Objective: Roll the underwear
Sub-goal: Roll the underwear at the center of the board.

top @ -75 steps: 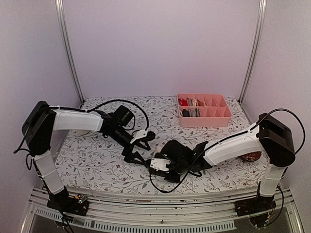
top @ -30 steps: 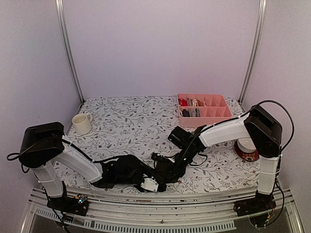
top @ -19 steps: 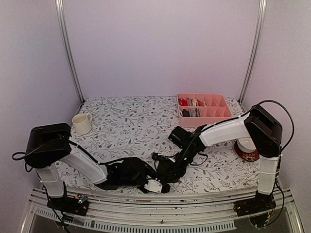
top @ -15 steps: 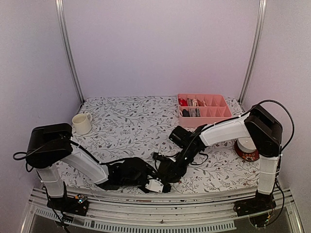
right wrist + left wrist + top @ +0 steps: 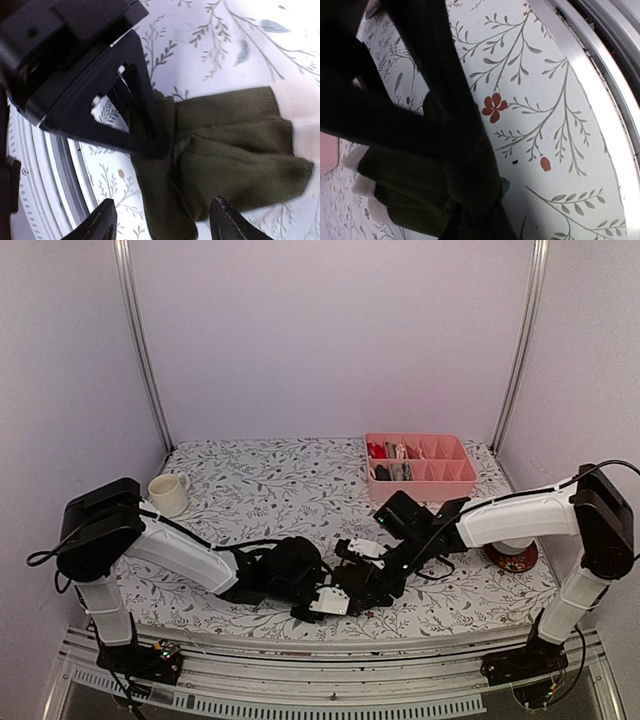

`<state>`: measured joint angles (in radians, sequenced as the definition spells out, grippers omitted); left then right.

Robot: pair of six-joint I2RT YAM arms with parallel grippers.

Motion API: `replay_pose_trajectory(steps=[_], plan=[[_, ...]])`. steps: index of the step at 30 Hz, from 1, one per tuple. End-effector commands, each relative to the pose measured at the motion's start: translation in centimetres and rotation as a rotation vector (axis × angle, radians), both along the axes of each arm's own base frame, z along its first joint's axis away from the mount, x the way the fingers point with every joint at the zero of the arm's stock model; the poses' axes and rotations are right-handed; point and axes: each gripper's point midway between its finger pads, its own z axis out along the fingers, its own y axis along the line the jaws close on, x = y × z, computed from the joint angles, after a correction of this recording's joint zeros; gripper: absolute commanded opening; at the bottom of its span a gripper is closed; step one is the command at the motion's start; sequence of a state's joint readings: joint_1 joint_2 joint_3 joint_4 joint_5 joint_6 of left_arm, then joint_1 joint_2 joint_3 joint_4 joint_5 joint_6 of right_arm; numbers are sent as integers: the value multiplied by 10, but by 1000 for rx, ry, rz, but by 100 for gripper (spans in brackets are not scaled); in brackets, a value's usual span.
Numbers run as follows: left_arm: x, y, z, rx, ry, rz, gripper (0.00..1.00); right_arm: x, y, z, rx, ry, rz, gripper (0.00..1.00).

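Pinching underwear (image 5: 235, 150) by its bunched edge with left jaws, flat on table (image 5: 250, 490) near the front edge, to anchor it; holding right jaws spread just above, likely to regrip.

Finding open worktop (image 5: 270, 490) across the middle and back left, interrupted only by the mug (image 5: 168, 494) near the left edge. Running into the tray (image 5: 420, 490) at back right and the bowl (image 5: 512, 558) beneath the right forearm. Crowding the near centre: left tool (image 5: 152, 142) pinching the underwear (image 5: 235, 150), right tool (image 5: 162, 220) hanging spread over the same cloth, both arms crossing low on either side. Leaving just a narrow strip between that cluster and the rail (image 5: 600, 90) along the near edge.
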<state>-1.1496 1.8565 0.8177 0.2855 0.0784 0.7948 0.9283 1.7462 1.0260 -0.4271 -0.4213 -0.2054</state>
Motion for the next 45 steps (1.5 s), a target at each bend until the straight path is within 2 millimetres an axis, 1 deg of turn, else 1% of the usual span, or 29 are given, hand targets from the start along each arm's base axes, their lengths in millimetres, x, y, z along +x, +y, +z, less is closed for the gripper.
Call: replay_pose_trajectory(steps=[1, 3, 6, 7, 8, 9, 10, 15, 18, 21, 23, 26, 28, 31, 32, 35, 37, 41, 45], plan=[[-29, 40, -47, 218, 315, -5, 0, 25, -14, 31, 52, -250, -109, 71], [-29, 40, -45, 233, 375, -3, 0, 29, -22, 40, 63, -327, -155, 74], [-28, 40, -44, 243, 465, 4, 0, 28, -28, 59, 107, -461, -194, 76], [-26, 39, -42, 241, 489, 8, 0, 26, -30, 65, 116, -515, -204, 77], [-26, 41, -49, 259, 524, 15, 0, 24, -31, 71, 128, -564, -205, 78], [-26, 41, -50, 263, 557, 19, 0, 20, -31, 76, 145, -610, -204, 78], [-25, 40, -49, 263, 589, 21, 0, 17, -33, 79, 153, -654, -202, 78], [-17, 39, -43, 260, 739, 45, 0, 4, -35, 109, 236, -831, -215, 78], [-11, 39, -40, 268, 815, 55, 0, -6, -34, 118, 255, -911, -199, 78], [-3, 38, -38, 284, 872, 75, 0, -16, -28, 119, 260, -971, -161, 78], [-1, 38, -38, 299, 918, 82, 0, -24, -20, 116, 253, -1002, -114, 77], [4, 36, -35, 301, 1000, 95, 0, -27, -8, 99, 199, -1019, -39, 77], [7, 36, -34, 306, 1057, 105, 0, -27, 0, 81, 142, -1012, 12, 74], [12, 36, -37, 317, 1111, 120, 0, -21, 11, 58, 28, -1021, 64, 66], [14, 35, -37, 315, 1124, 121, 0, -17, 13, 45, -27, -1032, 81, 64], [17, 37, -37, 319, 1161, 131, 0, -8, 15, 24, -119, -1043, 112, 60], [18, 36, -36, 318, 1175, 133, 0, -1, 13, 11, -162, -1022, 118, 58], [21, 36, -32, 311, 1175, 134, 0, 9, 10, -11, -224, -984, 122, 54], [24, 35, -30, 305, 1170, 137, 0, 7, 12, -27, -249, -953, 141, 45]])
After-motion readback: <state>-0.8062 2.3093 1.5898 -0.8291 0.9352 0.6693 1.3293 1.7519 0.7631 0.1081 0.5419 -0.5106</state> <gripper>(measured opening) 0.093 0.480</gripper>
